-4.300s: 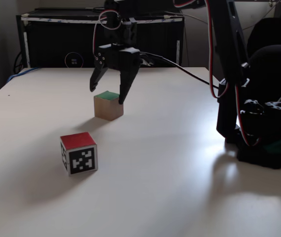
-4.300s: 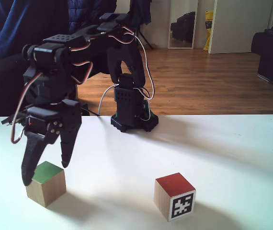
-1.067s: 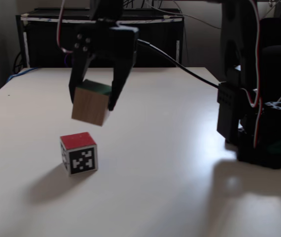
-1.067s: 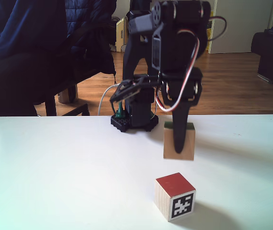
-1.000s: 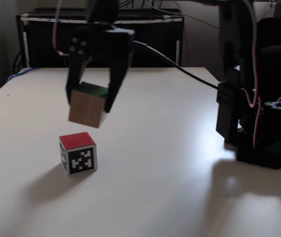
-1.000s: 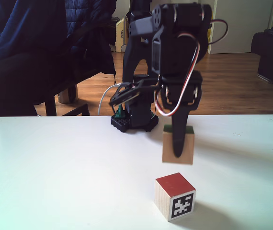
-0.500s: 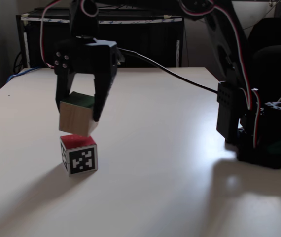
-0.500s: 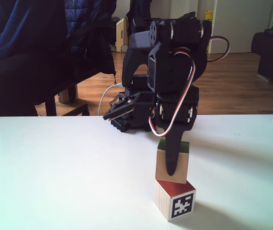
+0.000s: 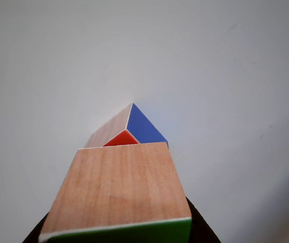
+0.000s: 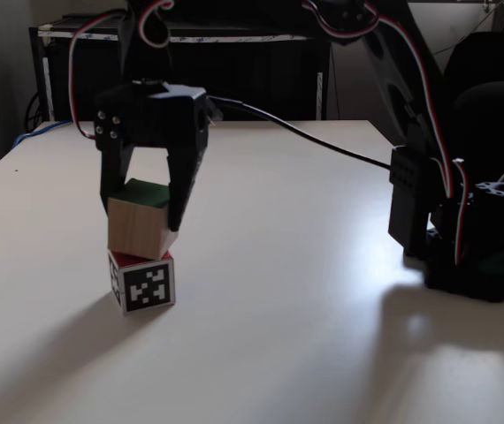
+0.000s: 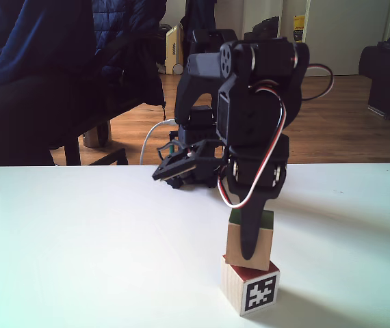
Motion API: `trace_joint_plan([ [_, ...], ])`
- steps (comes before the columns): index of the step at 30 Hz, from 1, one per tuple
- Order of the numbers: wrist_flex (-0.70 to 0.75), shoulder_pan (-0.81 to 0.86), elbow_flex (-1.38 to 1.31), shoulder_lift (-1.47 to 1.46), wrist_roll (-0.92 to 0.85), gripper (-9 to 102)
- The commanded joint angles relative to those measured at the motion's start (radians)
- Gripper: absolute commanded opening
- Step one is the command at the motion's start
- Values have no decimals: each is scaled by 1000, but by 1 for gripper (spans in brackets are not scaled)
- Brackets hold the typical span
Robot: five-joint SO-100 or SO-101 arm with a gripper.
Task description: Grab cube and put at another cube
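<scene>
claw (image 10: pixel 142 228) clamping cube (image 10: pixel 137 226), atop another cube (image 10: pixel 144 283)

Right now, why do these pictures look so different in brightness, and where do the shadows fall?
In a fixed view the table is dim, with long shadows running toward the camera from the gripper and the arm's base. In another fixed view the table glares pale under backlight. The other view is evenly lit; the green-faced cube looms large.

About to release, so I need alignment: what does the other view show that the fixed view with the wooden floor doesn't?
Other view alone: the lower cube's blue face and its corner poking out past the green-faced cube. Fixed view alone: the gripper clamped on the green-faced cube, tilted, and the lower cube's black-and-white marker. Both: the held cube atop the red-topped one on the white table.
</scene>
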Motion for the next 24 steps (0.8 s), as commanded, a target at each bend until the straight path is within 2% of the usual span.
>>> trace_joint_plan([
  [1,5,-11,-43,5,9,27],
  [5,5,-21,-40,2,3,33],
  [7,5,-28,-38,-2,-18,46],
  [11,6,-31,-38,-3,-9,51],
  [18,6,-15,-35,87,9,50],
  [24,6,-64,232,503,-34,49],
])
